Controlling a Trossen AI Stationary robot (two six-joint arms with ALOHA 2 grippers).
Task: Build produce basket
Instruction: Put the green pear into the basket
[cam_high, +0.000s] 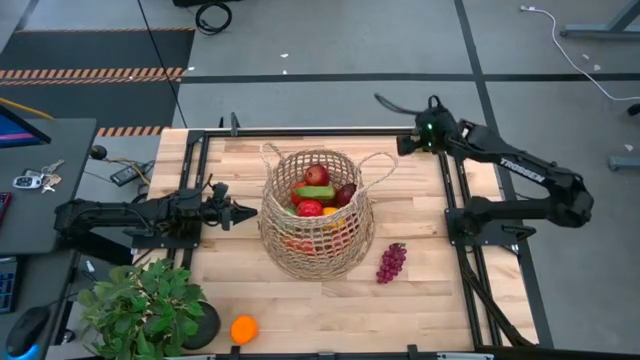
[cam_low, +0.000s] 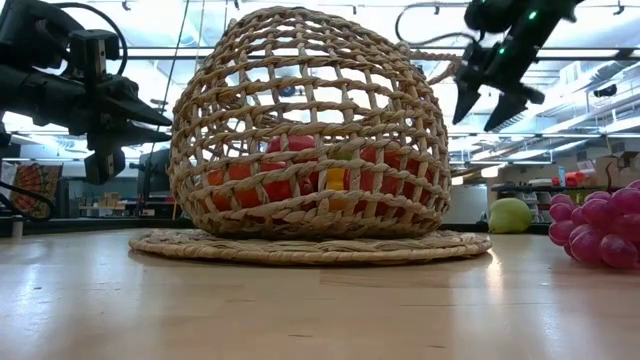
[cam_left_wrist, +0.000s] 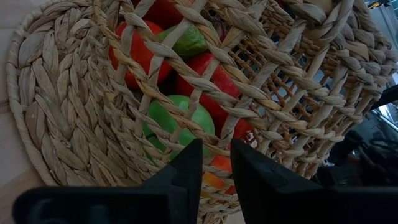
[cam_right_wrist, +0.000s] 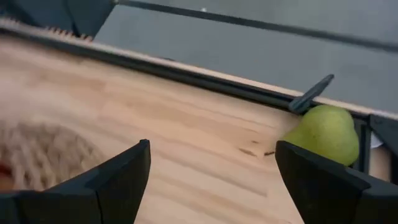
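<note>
Pale wooden plank table (cam_high: 420, 300), large tan wicker basket (cam_high: 318, 255) at centre, purple grape bunch (cam_high: 390, 263) beside it, orange (cam_high: 243, 329) and potted green plant (cam_high: 145, 305) at near edge, green pear (cam_right_wrist: 324, 133) by far rail

The wicker basket (cam_high: 318, 212) blocks the table's centre (fruit piled inside); bare wood lies open at lower right beyond the purple grapes (cam_high: 390, 262).

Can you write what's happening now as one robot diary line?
left gripper: part open, empty, beside basket | right gripper: open, near pear | grapes, orange: still out
</note>
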